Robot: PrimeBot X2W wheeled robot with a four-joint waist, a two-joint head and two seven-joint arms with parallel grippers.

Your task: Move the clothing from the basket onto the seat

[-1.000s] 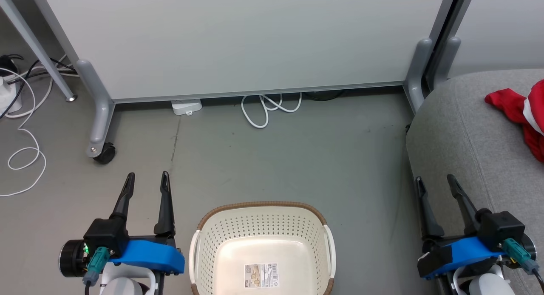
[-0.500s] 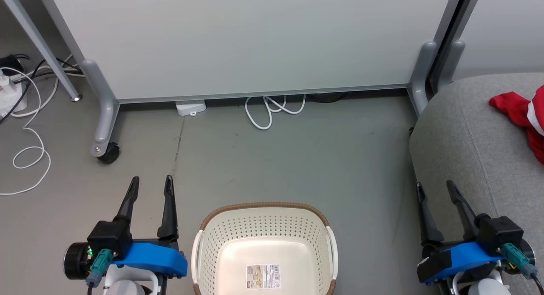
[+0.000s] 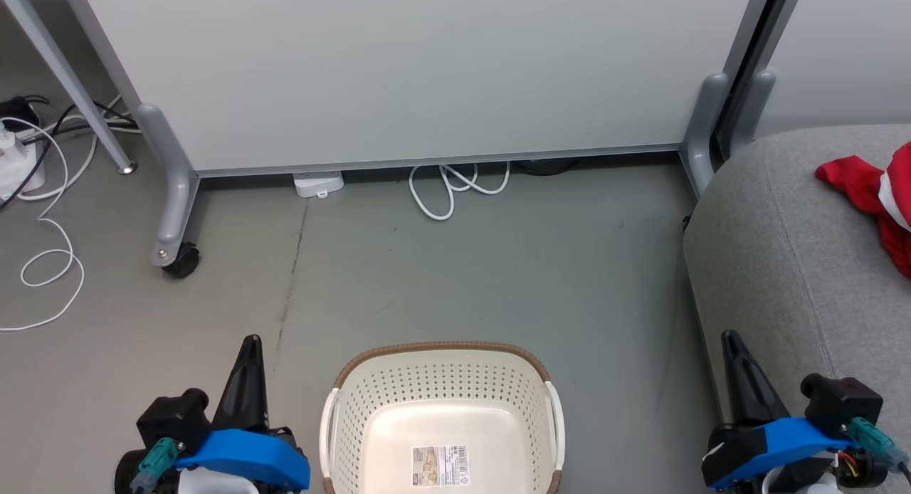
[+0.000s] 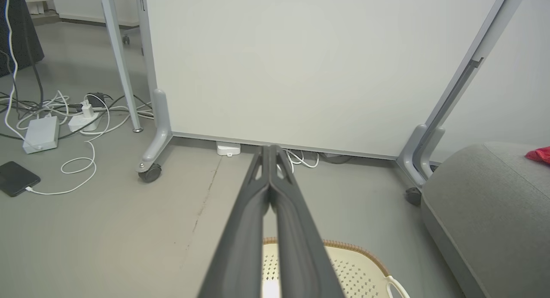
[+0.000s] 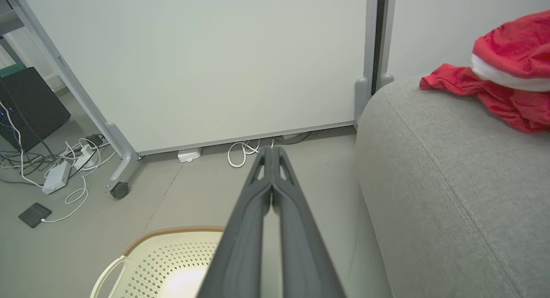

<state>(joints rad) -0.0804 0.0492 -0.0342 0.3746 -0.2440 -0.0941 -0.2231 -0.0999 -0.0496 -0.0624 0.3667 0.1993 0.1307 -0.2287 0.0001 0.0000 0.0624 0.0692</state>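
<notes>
Beside the basket (image 3: 441, 380), left pincer (image 3: 249, 343) and right pincer (image 3: 730, 339) no longer agape.

Grey floor (image 3: 498, 266), cream basket (image 3: 441, 346) and white cable (image 3: 435, 198) on it, grey seat (image 3: 783, 252) carrying red clothing (image 3: 857, 184)

Basket (image 3: 441, 380): cream, dotted with holes, brown woven rim. Clothing (image 3: 861, 184): red, white trim. Seat (image 3: 769, 266): light grey weave. Floor (image 3: 498, 266): plain grey. Cable (image 3: 445, 191): white.

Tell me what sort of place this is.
Probably an office or lab workspace rather than a home: a pale partition panel on casters, loose cables lying on the bare grey floor, and a grey upholstered seat.
</notes>
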